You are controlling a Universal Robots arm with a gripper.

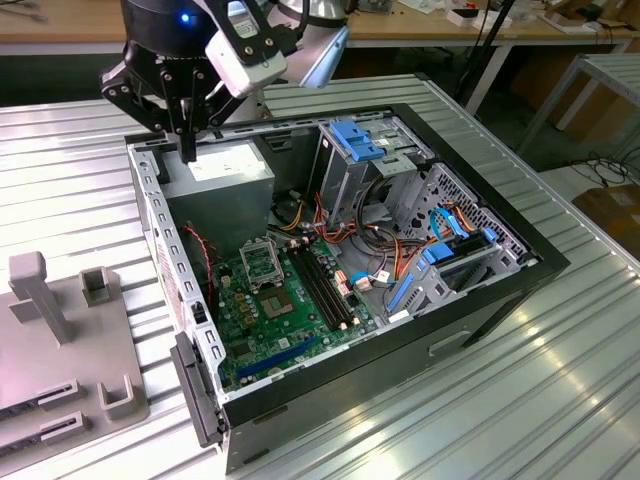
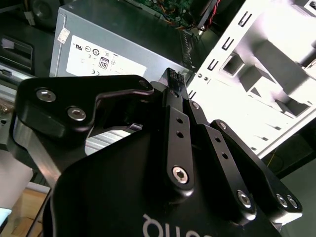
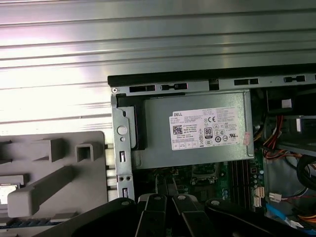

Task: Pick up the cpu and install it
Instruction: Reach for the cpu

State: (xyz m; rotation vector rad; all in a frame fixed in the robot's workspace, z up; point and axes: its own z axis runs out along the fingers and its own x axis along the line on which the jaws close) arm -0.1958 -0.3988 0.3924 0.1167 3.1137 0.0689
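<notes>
My gripper (image 1: 188,150) hangs over the back corner of the open computer case, at the exterior view's left. Its fingers are shut with nothing between them, above the grey power supply box (image 1: 218,172). In both wrist views the fingertips meet (image 2: 173,81) (image 3: 166,186) by the edge of that labelled box (image 3: 195,131). A pale flat square that looks like the cpu (image 3: 7,193) lies in a recess of the grey fixture (image 3: 54,173), cut off by the first wrist view's edge. The green board (image 1: 285,305) lies on the case floor with its square socket (image 1: 262,262) uncovered.
The black case (image 1: 470,310) lies open on a ribbed metal table (image 1: 520,400). Inside are blue drive brackets (image 1: 362,140), coloured cables (image 1: 390,255) and memory slots (image 1: 325,290). The grey fixture (image 1: 70,360), with upright posts, sits to the case's left in the exterior view.
</notes>
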